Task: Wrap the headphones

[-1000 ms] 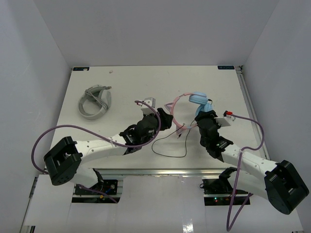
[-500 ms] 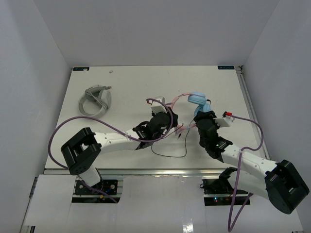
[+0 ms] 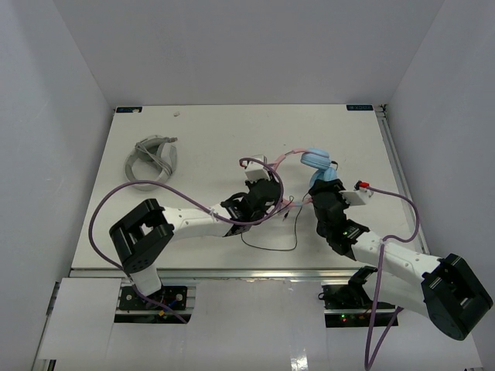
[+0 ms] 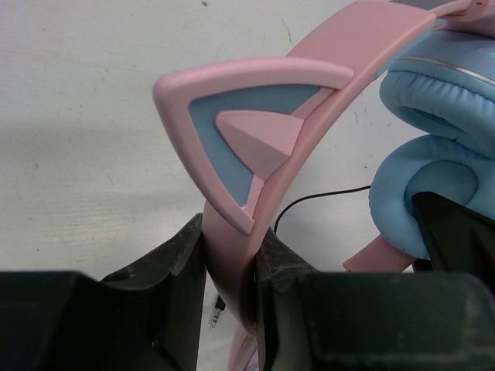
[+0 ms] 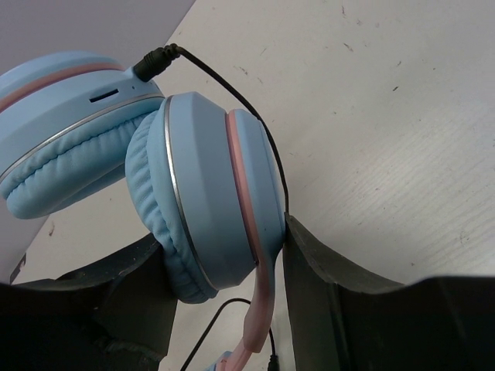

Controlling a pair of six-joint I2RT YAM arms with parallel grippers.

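The headphones (image 3: 315, 159) lie at the table's middle right, light-blue earcups together and the pink headband (image 3: 278, 163) arching to the left. My left gripper (image 3: 272, 195) is shut on the headband (image 4: 325, 85) just below a pointed cat ear (image 4: 232, 124), both jaws pressed against the pink strip. My right gripper (image 3: 326, 185) is shut on one earcup (image 5: 209, 193), with the other earcup (image 5: 69, 131) beside it. The thin black cable (image 3: 271, 246) trails loose on the table in front of both grippers, and its plug (image 4: 219, 309) lies on the table under the left jaws.
A grey-white looped band (image 3: 152, 161) lies at the back left of the table. The table's right edge rail (image 3: 394, 166) runs close to the right arm. Purple arm cables (image 3: 104, 209) loop beside both arms.
My left gripper has moved right to the pink headband and closed on it. The right gripper has kept its hold on the earcup and barely moved.
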